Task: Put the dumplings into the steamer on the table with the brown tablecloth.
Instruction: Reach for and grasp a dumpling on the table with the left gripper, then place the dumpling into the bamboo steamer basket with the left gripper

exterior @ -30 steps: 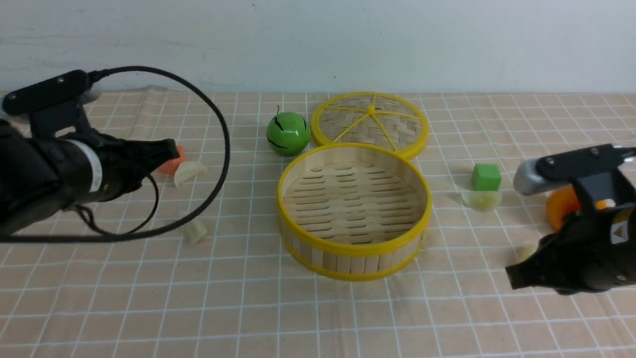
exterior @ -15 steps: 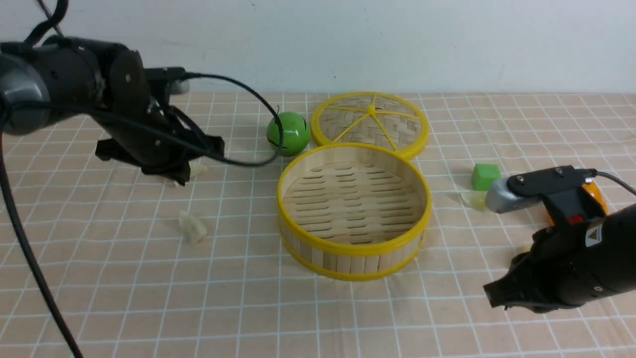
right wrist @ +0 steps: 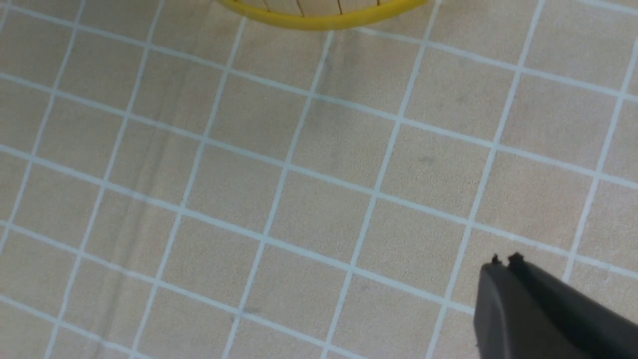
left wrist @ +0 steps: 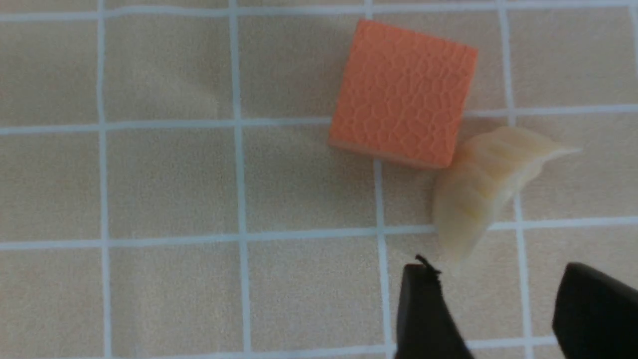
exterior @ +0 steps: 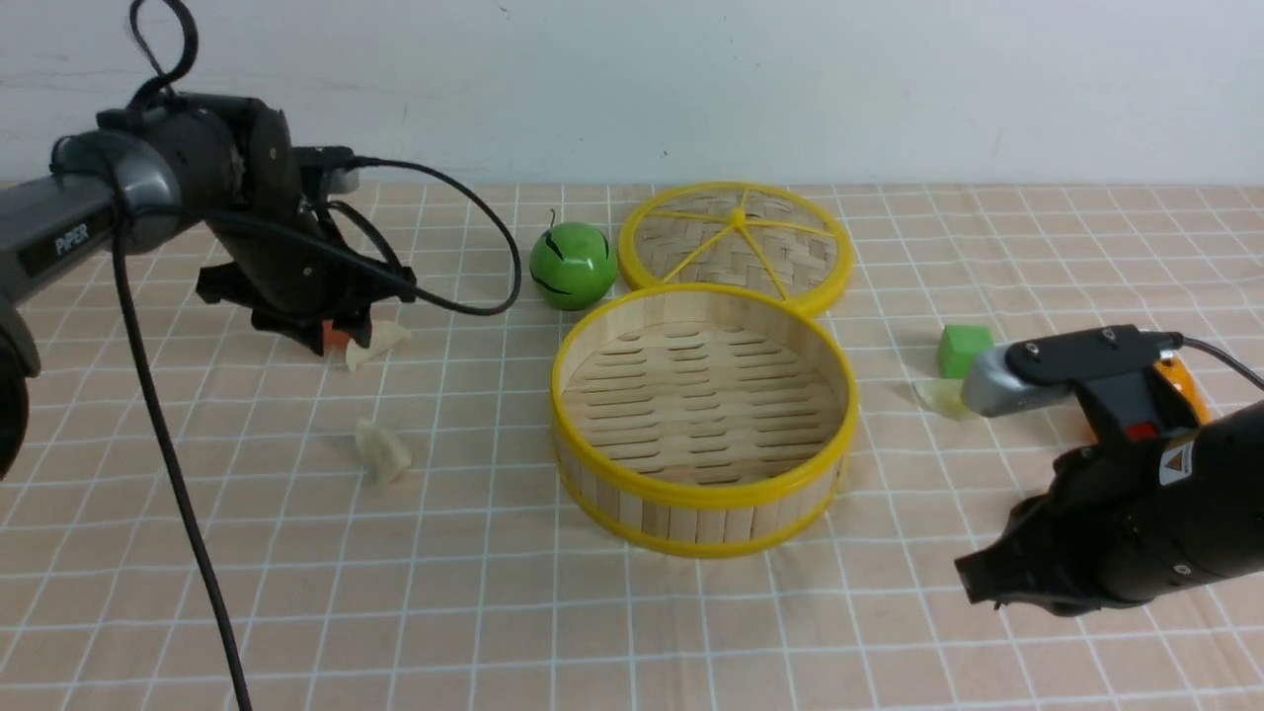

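Peach gridded tablecloth (exterior: 632,632) with steamer (exterior: 703,494); left gripper (left wrist: 493,279), jaws apart, beside 1 dumpling (left wrist: 478,189).

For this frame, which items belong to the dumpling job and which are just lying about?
Job: steamer; left far dumpling; left near dumpling; right dumpling.
Lying about: steamer lid; green ball; orange cube; green cube.

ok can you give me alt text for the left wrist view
A cream crescent dumpling lies on the brown grid tablecloth, against one corner of an orange cube. The left pincer is open and empty, its two black tips just short of the dumpling.
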Robot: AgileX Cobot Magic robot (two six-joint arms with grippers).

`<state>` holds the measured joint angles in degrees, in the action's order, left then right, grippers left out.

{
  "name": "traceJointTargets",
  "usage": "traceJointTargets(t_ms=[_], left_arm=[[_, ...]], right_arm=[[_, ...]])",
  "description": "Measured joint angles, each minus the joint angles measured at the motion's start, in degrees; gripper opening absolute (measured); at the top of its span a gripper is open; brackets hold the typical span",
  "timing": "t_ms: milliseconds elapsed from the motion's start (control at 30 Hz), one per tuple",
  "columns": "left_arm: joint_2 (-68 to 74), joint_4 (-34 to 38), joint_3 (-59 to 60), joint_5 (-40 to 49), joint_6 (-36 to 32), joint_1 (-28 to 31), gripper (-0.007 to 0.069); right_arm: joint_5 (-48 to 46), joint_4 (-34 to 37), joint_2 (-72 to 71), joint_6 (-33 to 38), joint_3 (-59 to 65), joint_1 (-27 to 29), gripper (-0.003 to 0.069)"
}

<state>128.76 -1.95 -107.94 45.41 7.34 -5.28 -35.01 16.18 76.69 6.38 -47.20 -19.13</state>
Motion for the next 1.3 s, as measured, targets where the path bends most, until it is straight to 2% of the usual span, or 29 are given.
traceJointTargets(t_ms=[100,200,333,467,567,633,800,933,1100,1133,1167,1300], left_arm=[[1.4,-0.4,0.0,-2.5,-0.2,0.0,0.0413],[2.0,0.1,0.0,-5.4,-0.2,0.0,0.0412],[2.7,0.3,-0.1,-8.0,-0.2,-0.1,0.0381],[4.1,0.5,-0.1,-9.3,-0.2,-0.1,0.0318],[4.5,0.8,-0.1,-9.6,-0.2,-0.1,0.0218],[4.5,1.4,-0.1,-9.6,-0.2,-0.1,0.0183],[4.4,7.0,-0.1,-9.5,-0.2,-0.1,0.018],[2.1,13.1,-0.1,-5.9,-1.0,-0.9,0.018],[-6.0,19.0,-0.1,-1.3,-6.3,-6.6,0.018],[-6.0,19.2,-0.1,-1.3,-6.3,-6.6,0.018],[-8.2,20.0,-0.1,-0.6,-6.4,-9.7,0.018],[-7.8,20.6,-0.3,-0.7,-2.1,-15.6,0.018]], right_arm=[[0.2,0.0,0.0,0.0,0.0,0.0,-0.001],[0.5,0.0,0.0,0.0,0.0,0.0,-0.0009],[0.9,0.0,0.0,0.0,0.0,0.0,-0.0006],[1.0,0.2,0.0,0.0,0.0,0.0,-0.0003],[1.0,0.8,0.0,0.0,0.0,0.0,-0.0002],[1.0,0.9,0.0,0.0,0.0,0.0,0.0],[1.0,1.4,0.0,0.0,0.0,0.0,0.0001],[1.0,1.5,0.0,0.0,0.0,0.0,0.0003],[1.2,1.5,0.0,0.0,0.0,0.0,0.0008],[1.2,1.5,0.0,0.0,0.0,0.0,0.0008],[1.3,1.5,0.0,0.0,0.0,0.0,0.001],[1.4,2.1,0.0,0.0,0.0,0.0,0.0013]])
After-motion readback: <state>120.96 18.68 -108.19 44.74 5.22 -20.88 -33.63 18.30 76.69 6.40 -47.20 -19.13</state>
